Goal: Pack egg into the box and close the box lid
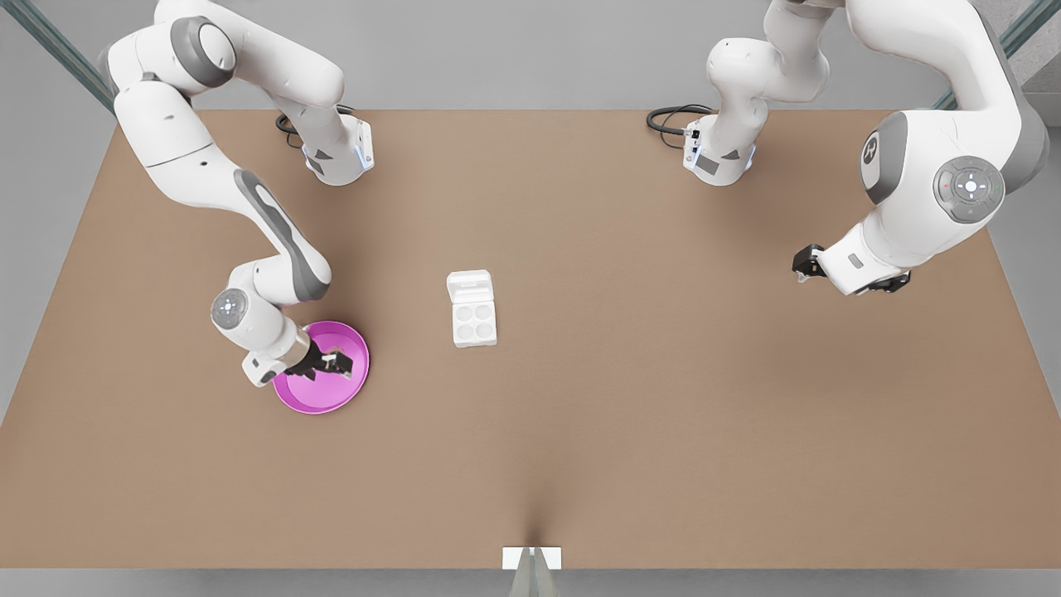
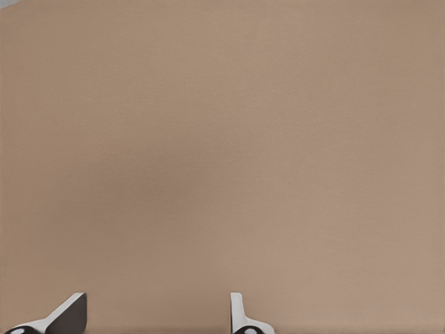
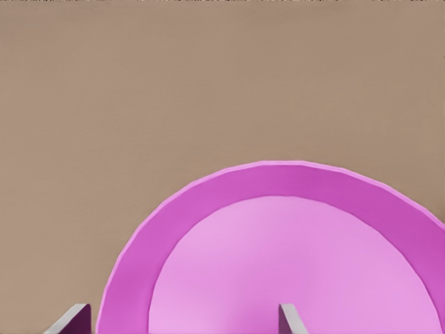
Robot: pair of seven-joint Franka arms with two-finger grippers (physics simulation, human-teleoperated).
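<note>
While over the pink plate (image 1: 319, 398) at the front view's left, right gripper (image 1: 336, 363) fingers parted, nothing visibly held. Box (image 1: 473, 321) mid-table, box lid (image 1: 469, 286) open; left gripper (image 1: 802, 267) waiting at the front view's right.

Left wrist: fingers (image 2: 68, 313) spread over bare table (image 2: 222, 139).

Right wrist: fingertips (image 3: 288, 319) apart above plate; egg undetectable.

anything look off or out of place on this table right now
Nothing looks spilled or damaged. The box sits flat mid-table, its box lid open and all four cups bare. The right gripper is low over the pink plate, jaws open. The left gripper waits over bare table, jaws open.
</note>
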